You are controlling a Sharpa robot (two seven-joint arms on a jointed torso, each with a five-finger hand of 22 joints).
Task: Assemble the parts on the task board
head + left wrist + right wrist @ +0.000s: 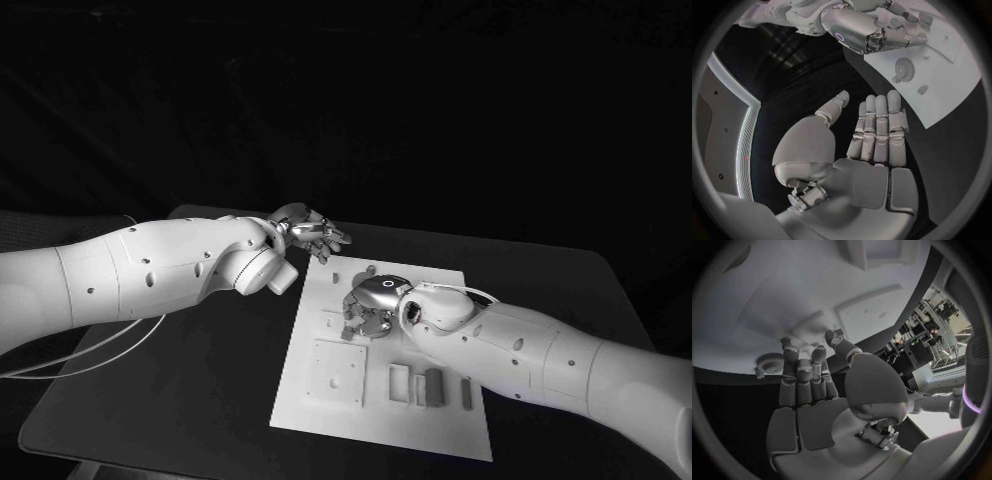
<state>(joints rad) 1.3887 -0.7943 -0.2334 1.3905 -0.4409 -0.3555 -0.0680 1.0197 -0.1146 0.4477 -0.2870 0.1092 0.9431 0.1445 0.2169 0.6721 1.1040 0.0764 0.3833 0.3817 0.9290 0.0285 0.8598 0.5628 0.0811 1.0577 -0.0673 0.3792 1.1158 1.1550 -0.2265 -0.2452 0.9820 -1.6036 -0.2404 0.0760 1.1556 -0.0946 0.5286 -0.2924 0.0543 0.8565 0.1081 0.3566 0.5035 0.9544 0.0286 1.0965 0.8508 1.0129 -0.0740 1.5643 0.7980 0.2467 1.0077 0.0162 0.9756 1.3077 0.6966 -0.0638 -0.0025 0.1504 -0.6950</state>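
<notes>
Task board, a white plate, lies flat on the black table, spread beneath the right hand and just beside the left hand. Small grey parts sit on it: a round toothed wheel like a gear just past the right hand's fingertips, a small block farther along the board, a square plate and a row of hollow rectangular frames and a dark cylinder back toward the right wrist. Right hand hovers low over the middle of the board, fingers bent down close together and thumb apart, holding nothing that can be seen. Left hand hangs over bare table at the board's far corner, fingers straight and side by side, thumb out, empty. Judging by their look, the parts are rigid, light plastic, smooth enough to slip, so each one likely wants a fingertip pinch on opposite sides: the gear by its rim, the frames by their long faces. Board itself seems thin and could slide if pushed sideways, so pressing straight down is safer
</notes>
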